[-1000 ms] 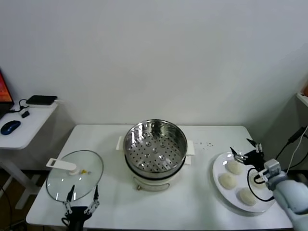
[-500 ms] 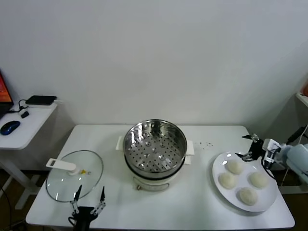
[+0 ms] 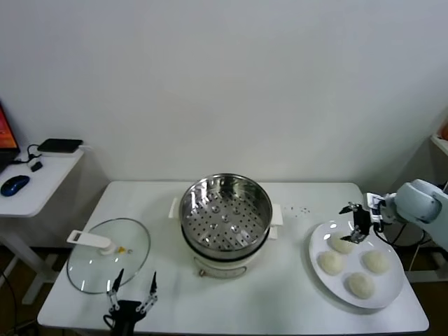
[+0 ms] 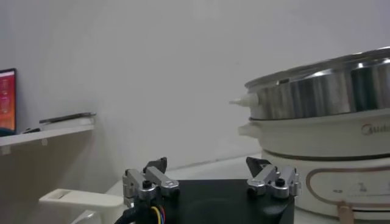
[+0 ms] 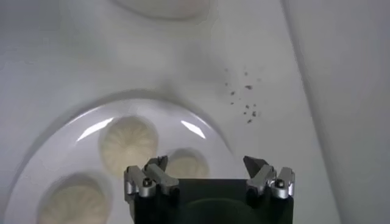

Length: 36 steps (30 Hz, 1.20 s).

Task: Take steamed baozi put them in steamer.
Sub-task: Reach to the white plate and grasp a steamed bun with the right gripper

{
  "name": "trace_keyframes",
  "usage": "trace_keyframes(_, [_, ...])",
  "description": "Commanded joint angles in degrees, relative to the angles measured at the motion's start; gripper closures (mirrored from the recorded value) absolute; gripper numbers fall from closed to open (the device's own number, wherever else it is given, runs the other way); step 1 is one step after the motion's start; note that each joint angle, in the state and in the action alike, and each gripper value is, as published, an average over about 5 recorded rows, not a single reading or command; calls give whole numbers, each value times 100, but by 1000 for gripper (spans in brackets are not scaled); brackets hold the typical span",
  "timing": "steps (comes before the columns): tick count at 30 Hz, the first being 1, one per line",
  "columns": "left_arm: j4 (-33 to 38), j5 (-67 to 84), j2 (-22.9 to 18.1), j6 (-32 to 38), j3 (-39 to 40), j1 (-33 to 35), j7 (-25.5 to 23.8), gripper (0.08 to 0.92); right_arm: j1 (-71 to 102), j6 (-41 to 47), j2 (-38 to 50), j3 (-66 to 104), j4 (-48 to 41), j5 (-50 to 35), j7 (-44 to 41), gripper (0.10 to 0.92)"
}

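Head view takes in a plain white wall (image 3: 224,84) behind a smooth white rectangular bench (image 3: 294,287). At the bench's centre stands the steamer (image 3: 225,210): a round, shiny steel basket with a perforated floor, seated on a glossy white cooker base with stubby side handles. At 9 o'clock from it lies a round clear glass lid (image 3: 108,254) with a flat white handle, resting flat on the bench. At 3 o'clock from the steamer sits a round white plate (image 3: 388,294), glazed and shallow, carrying the steamed baozi (image 3: 330,262): four pleated, cream-white dough domes, all still on the plate and none in the basket. A sprinkle of dark specks (image 3: 299,208) marks the bench between steamer and plate. A small white side desk (image 3: 35,185) stands off the bench's 9 o'clock end, holding a blue mouse (image 3: 15,185) and a flat black box (image 3: 60,145).

The right end effector (image 3: 355,222), dark metal on a pale grey rounded arm, hovers over the plate's 11 o'clock rim, just above the nearest bun, its fingers spread wide with nothing between them. The left end effector (image 3: 131,302) waits at the bench's 6 o'clock edge near the lid, fingers likewise apart and empty.
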<state>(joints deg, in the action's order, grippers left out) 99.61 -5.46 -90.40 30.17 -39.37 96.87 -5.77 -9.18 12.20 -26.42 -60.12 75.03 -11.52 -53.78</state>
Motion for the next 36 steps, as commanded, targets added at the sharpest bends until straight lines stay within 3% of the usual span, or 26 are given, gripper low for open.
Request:
trace_keyframes(1, [-65,-59,-9,24,-3,-5,2,177,-1791,-295,-476,-2003,-777,-81,-469,203])
trace_keyframes(14, [-167,-90,11,90,-161,-11,-3,177,-945,-543,-1271,-1507,-1725,190,-434,203])
trace_keyframes(36, [-336,-296,28,121,-274,-10,-12,177,-490,-564,-1381,-1431,-1752,212,-516,203])
